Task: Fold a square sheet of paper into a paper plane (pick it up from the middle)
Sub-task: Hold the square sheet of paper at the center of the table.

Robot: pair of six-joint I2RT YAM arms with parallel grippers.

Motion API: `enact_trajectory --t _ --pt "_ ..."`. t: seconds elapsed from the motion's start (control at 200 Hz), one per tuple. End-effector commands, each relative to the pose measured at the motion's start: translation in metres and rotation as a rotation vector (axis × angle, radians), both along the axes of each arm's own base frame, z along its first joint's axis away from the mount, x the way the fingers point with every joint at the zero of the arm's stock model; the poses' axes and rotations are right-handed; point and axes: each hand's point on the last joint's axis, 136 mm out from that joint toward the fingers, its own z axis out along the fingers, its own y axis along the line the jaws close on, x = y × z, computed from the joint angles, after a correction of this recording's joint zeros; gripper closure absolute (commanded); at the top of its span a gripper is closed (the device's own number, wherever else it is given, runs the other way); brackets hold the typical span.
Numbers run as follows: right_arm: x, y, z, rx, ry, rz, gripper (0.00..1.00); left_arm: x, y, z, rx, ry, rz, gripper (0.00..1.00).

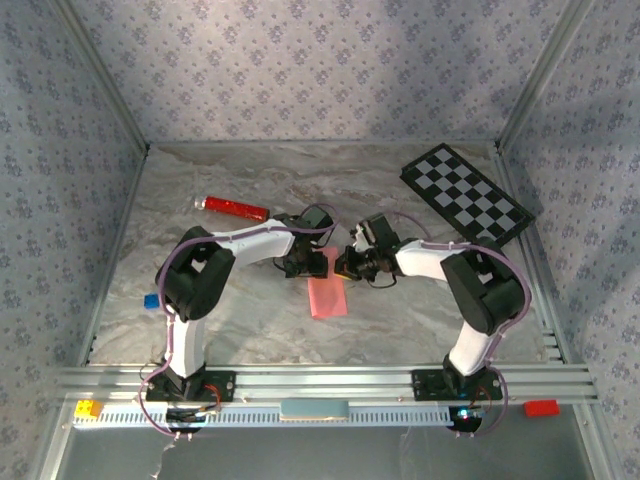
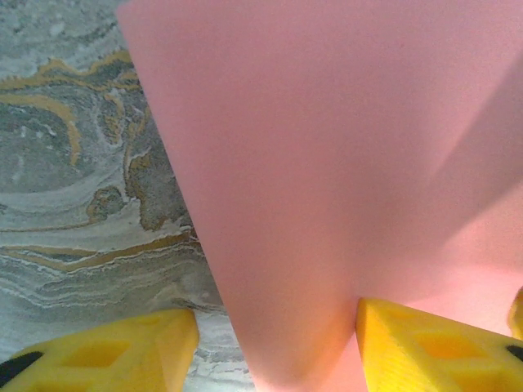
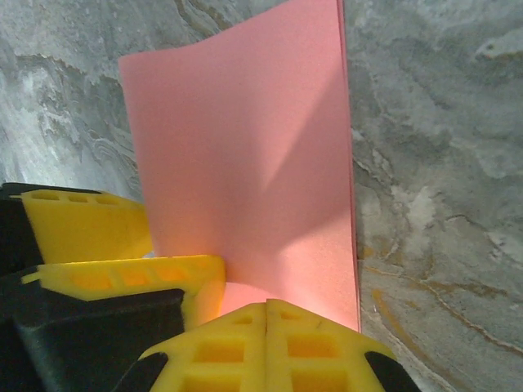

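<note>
The square sheet of paper (image 1: 328, 297), pink and folded to a narrow strip, lies mid-table with its far end past both grippers. My right gripper (image 3: 267, 309) is shut, its yellow fingers pressed together over the paper (image 3: 245, 147), which lies loosely folded in front of it. My left gripper (image 2: 278, 327) is open, with the paper (image 2: 327, 147) passing between its fingers. The sheet touches the right finger (image 2: 425, 343) and stays clear of the left one. The left gripper's fingers (image 3: 90, 224) also appear beside the sheet in the right wrist view.
A red cylinder (image 1: 236, 208) lies at the back left. A black-and-white checkerboard (image 1: 467, 193) sits at the back right. A small blue object (image 1: 150, 299) is by the left arm. Yellow (image 1: 88, 408) and red (image 1: 540, 407) blocks rest on the front rail.
</note>
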Motion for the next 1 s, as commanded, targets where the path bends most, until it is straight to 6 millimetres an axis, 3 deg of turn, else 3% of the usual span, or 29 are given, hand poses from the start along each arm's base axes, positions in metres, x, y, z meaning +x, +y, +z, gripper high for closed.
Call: enact_trajectory --t 0.0,0.285,0.66,0.765,0.995 --pt "-0.001 0.008 -0.001 0.002 0.009 0.033 0.99 -0.002 -0.008 -0.044 0.003 0.029 -0.032 0.44" --pt "-0.002 0.014 -0.01 -0.015 0.039 0.05 0.99 -0.003 -0.008 -0.045 -0.001 0.034 -0.023 0.44" --pt "-0.028 -0.023 -0.058 -0.229 0.117 0.028 1.0 -0.002 -0.012 -0.041 -0.025 0.035 -0.007 0.44" --pt "-0.028 -0.031 -0.063 -0.267 0.113 0.016 1.0 0.008 -0.025 -0.017 -0.137 0.002 0.03 0.43" --pt "-0.015 -0.04 -0.061 -0.277 0.102 -0.029 1.0 0.034 -0.011 0.061 -0.346 -0.141 0.135 0.39"
